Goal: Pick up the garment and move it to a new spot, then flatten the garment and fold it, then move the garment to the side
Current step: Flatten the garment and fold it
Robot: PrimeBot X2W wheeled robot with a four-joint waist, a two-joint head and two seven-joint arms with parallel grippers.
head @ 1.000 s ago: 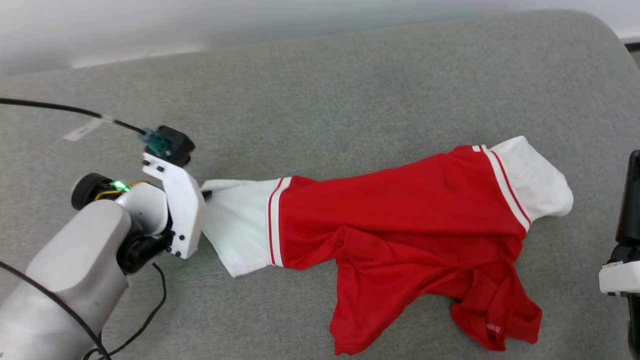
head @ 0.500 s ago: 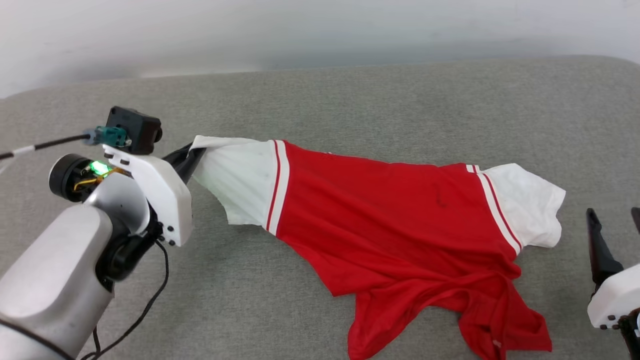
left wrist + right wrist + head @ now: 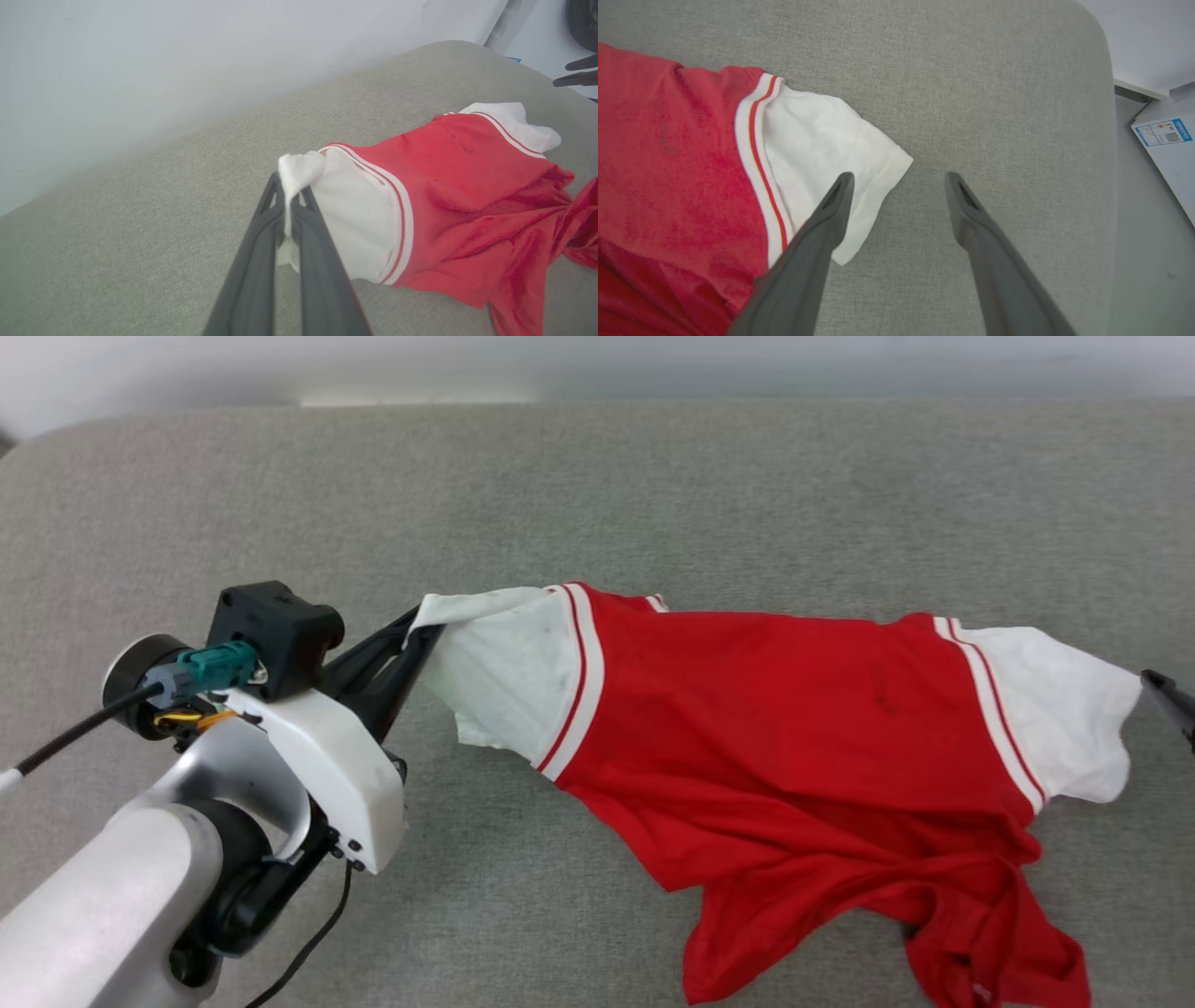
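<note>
Garment (image 3: 794, 728) sleeve pinched in L end effector (image 3: 290, 185); R end effector (image 3: 899, 176) wide, empty.

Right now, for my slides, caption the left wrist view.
Left gripper pinches the garment by one white sleeve.

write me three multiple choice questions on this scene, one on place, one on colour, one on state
1. Which part of the garment does the left end effector hold? A red hem B white sleeve C collar
2. What colour is the cushion under it? A grey B blue C brown
3. How is the right end effector? A shut on cloth B shut, empty C open
B: white cloth is pinched in it. A: grey fabric all around. C: its jaws stand wide apart.
</note>
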